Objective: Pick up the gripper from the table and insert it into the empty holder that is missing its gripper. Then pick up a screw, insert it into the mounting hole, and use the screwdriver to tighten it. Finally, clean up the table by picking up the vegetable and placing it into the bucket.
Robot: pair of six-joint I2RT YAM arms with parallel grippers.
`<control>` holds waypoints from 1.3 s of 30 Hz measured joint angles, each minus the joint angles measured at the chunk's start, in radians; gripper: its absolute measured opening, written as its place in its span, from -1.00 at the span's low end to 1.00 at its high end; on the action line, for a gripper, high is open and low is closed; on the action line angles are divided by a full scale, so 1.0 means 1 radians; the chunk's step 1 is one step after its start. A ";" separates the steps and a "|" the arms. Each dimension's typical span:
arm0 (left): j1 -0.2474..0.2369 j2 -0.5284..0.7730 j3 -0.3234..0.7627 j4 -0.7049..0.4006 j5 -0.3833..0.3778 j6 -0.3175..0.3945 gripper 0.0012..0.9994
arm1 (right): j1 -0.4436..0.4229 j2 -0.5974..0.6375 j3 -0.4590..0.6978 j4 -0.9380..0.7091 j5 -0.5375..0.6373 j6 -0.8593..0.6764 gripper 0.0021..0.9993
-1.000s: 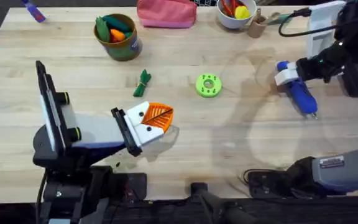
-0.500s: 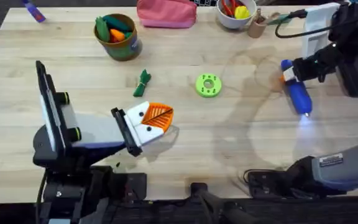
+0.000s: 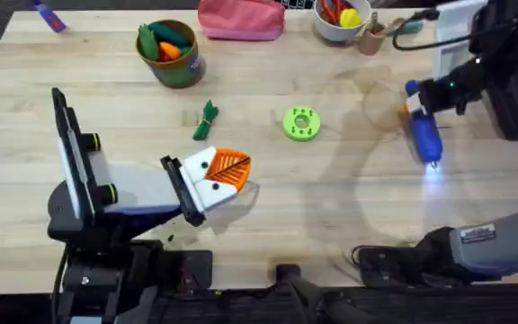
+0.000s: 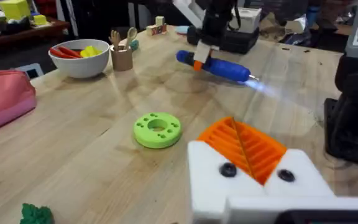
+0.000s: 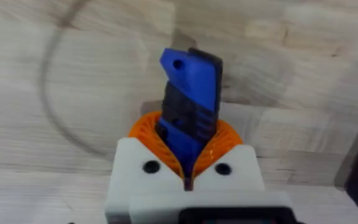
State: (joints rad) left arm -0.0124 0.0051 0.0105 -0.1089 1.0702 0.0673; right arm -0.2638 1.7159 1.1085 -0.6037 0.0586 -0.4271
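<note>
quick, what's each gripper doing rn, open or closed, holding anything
Left gripper: closed, holding nothing, resting low over the table.
Right gripper: closed on the screwdriver.

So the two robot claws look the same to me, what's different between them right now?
The right gripper is clamped on the blue screwdriver, holding it above the table at the right; the left gripper holds nothing, its orange pads pressed together. The right gripper is stretched far out over the table, while the left gripper sits nearer the arms' bases, close to the green ring. Both have white fingers with orange ribbed pads.
</note>
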 joint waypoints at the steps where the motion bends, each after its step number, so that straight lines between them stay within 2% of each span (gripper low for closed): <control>1: 0.000 0.000 0.000 0.000 0.000 0.000 -0.99 | 0.013 -0.016 0.006 0.000 -0.001 0.014 -0.96; 11: 0.000 0.000 0.000 0.000 0.000 0.000 -0.99 | 0.154 -0.245 0.119 0.009 -0.003 0.238 -0.96; 17: 0.000 0.000 0.000 0.000 0.000 0.000 -0.99 | 0.265 -0.327 0.167 0.104 -0.003 0.356 -0.96; 23: 0.000 0.000 0.000 0.000 0.000 0.000 -0.99 | 0.401 -0.441 0.179 0.227 -0.004 0.466 -0.96; 31: 0.000 0.000 0.000 0.000 0.000 0.000 -0.99 | 0.528 -0.605 0.179 0.255 -0.007 0.646 -0.96; 36: 0.000 0.000 0.000 0.000 0.000 0.000 -0.99 | 0.582 -0.693 0.106 0.403 -0.027 0.711 -0.96; 39: 0.000 0.000 0.000 0.000 0.000 0.000 -0.99 | 0.587 -0.741 -0.010 0.585 -0.119 0.741 -0.96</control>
State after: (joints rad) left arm -0.0124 0.0051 0.0105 -0.1089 1.0702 0.0673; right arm 0.3229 0.9753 1.0980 -0.0184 -0.0601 0.3140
